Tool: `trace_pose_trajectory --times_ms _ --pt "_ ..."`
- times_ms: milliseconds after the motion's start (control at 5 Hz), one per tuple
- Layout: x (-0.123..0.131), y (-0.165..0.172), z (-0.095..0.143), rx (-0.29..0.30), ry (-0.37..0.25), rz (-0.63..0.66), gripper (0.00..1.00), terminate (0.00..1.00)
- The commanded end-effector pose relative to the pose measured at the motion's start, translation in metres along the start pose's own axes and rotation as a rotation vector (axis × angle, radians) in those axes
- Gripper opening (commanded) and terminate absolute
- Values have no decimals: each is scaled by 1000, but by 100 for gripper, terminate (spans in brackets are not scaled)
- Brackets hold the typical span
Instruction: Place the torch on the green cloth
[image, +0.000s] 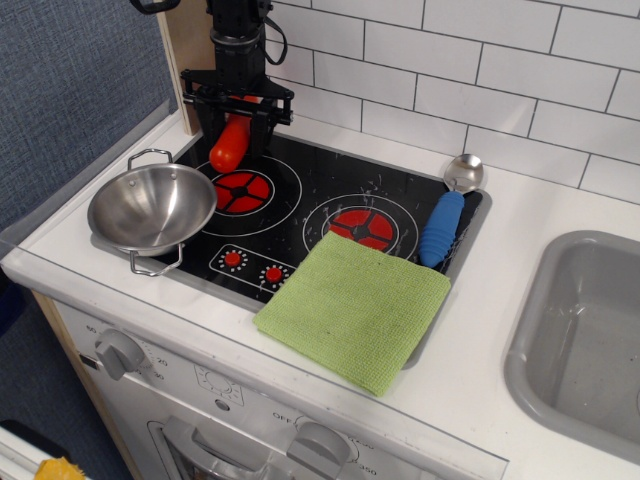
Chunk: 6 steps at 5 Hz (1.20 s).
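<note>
The red-orange torch (229, 147) lies at the back left of the black hob, its wider rounded end pointing toward the left burner. My gripper (238, 125) hangs straight down over it, open, with one black finger on each side of the torch's far half. I cannot tell whether the fingers touch it. The green cloth (355, 308) lies flat at the front right of the hob, overhanging the white counter, with nothing on it.
A steel bowl (150, 208) with handles sits at the hob's front left, close to the torch. A blue ribbed-handled spoon (441, 228) lies along the hob's right edge beside the cloth. A grey sink (585, 340) is at the right. A tiled wall stands behind.
</note>
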<state>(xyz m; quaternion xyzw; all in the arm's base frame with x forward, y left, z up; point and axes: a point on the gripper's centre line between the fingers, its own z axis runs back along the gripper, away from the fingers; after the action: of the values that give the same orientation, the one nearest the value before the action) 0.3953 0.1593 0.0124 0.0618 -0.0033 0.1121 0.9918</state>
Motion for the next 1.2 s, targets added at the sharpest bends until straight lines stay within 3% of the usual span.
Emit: trace_pose_trajectory --times_ms 0,200,400,600,800,1000 --pt "-12 16 64 -63 -161 8 0 0" --pt "-34 1 104 -153 -230 -23 0 0" --pt "-63 -25 118 -211 -225 -109 0 0" --pt "-114 -63 100 -241 -147 -233 0 0" --pt "-154 -93 76 -202 -140 -308 0 0" --pt "-166 -113 59 -149 -143 -338 0 0"
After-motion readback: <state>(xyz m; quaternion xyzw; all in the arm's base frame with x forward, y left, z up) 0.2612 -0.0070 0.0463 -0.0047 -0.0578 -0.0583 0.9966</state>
